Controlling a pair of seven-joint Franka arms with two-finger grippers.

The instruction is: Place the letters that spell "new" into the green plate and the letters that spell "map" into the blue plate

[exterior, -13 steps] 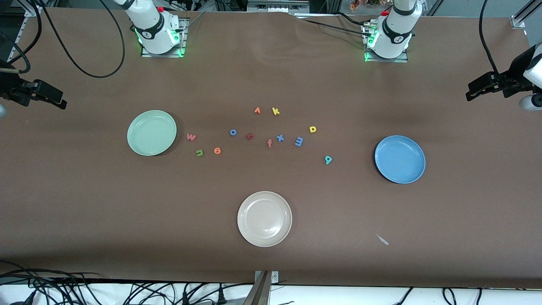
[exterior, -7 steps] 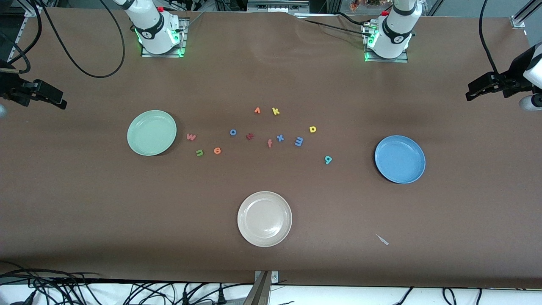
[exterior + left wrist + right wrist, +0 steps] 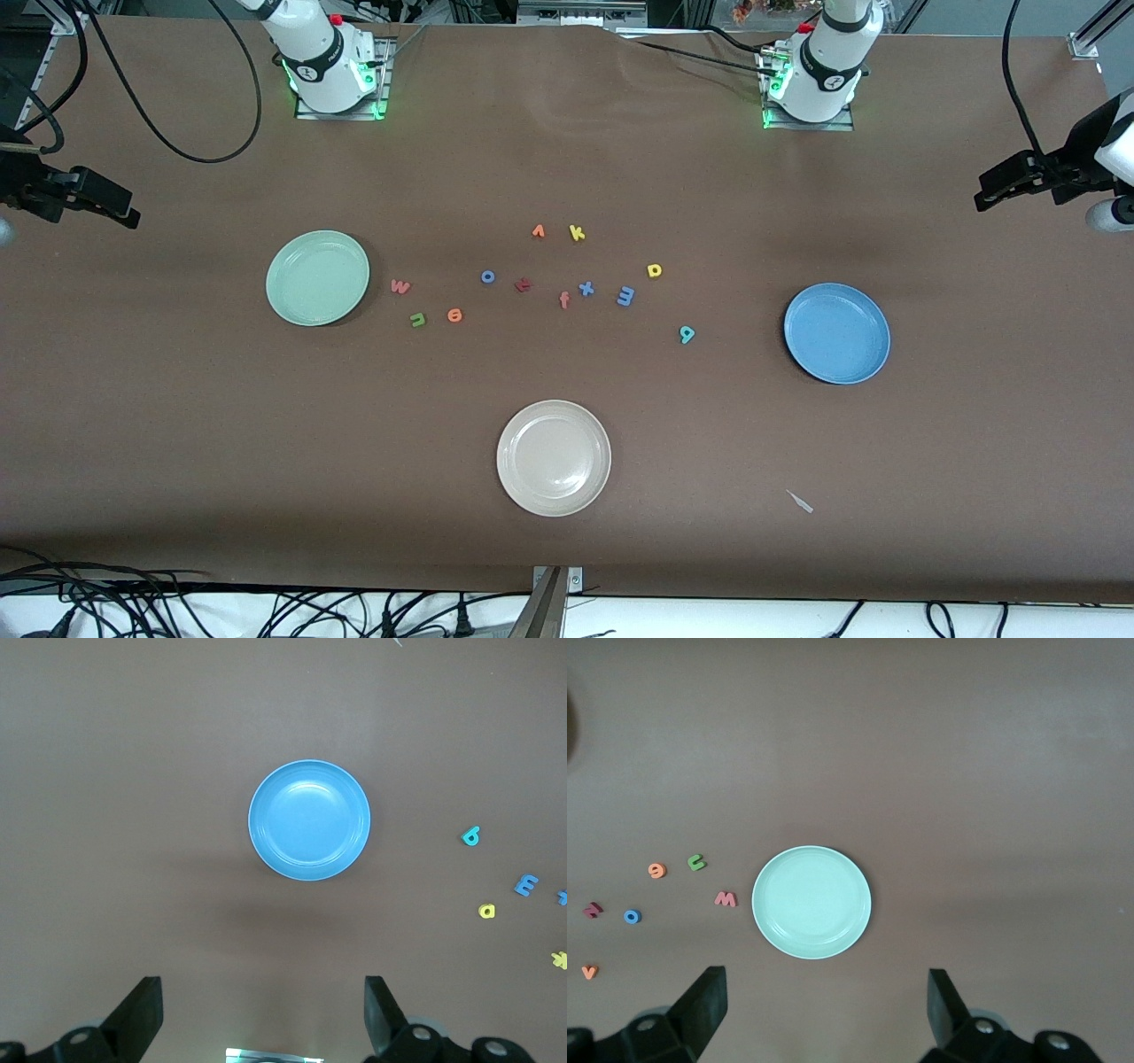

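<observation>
Front view shows the brown tabletop (image 3: 177,425) with both arms parked high at its two ends, neither yet over a letter. Right wrist view has the right hand (image 3: 824,1010) spread wide and empty, hanging above the green plate (image 3: 811,902); left wrist view has the left hand (image 3: 261,1014) likewise spread and empty above the blue plate (image 3: 309,819). Both plates are bare.

What the first pick turns on, I judge, is nearness: the "new" letters lie just beside the green plate toward the table's middle, so the right arm is the closer one for them. The "map" letters sit toward the blue plate's end of the scatter, so the left arm suits those.

Each is a tiny flat foam piece lying on the tabletop, apart from its neighbours. The red-pink "w" (image 3: 400,286) is closest to the green plate; the green "n" (image 3: 418,319) and orange "e" (image 3: 454,315) lie side by side, nearer the camera. The blue "m" (image 3: 625,296) is beside a blue "x" (image 3: 586,288), the yellow rounded letter (image 3: 654,270) farther from the camera, and the teal 9-like letter (image 3: 687,334) closest to the blue plate.
</observation>
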